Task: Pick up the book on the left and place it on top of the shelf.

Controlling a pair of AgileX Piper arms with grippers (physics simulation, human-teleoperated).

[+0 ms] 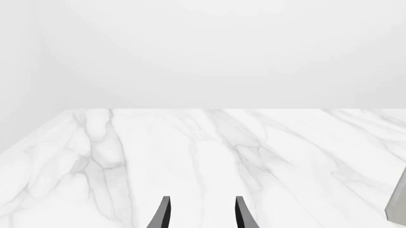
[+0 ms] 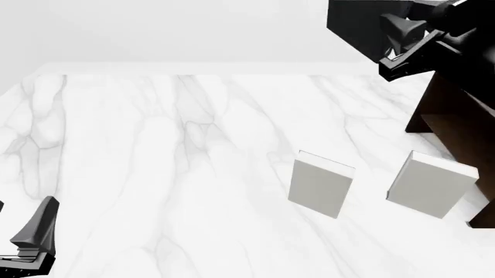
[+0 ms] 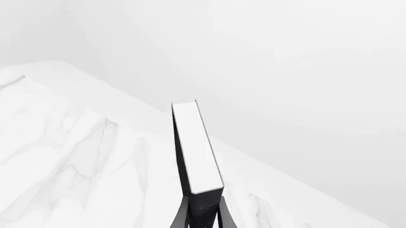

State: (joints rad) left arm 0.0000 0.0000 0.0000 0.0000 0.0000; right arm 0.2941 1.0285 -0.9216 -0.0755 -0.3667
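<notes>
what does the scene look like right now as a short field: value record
surface: white marble table
dark book: held by the right gripper, page edge facing the wrist camera, raised at the far right of the front view
shelf: dark brown, far right, below the held book
grey books: two standing upright on the table, one nearer the middle, one closer to the shelf
left gripper: open, holding nothing, low over the near left of the table
task state: book lifted, not yet on the shelf top

Two books (image 2: 321,191) (image 2: 430,184) stand side by side on the table (image 2: 155,145); the shelf (image 2: 456,124) behind-right.
</notes>
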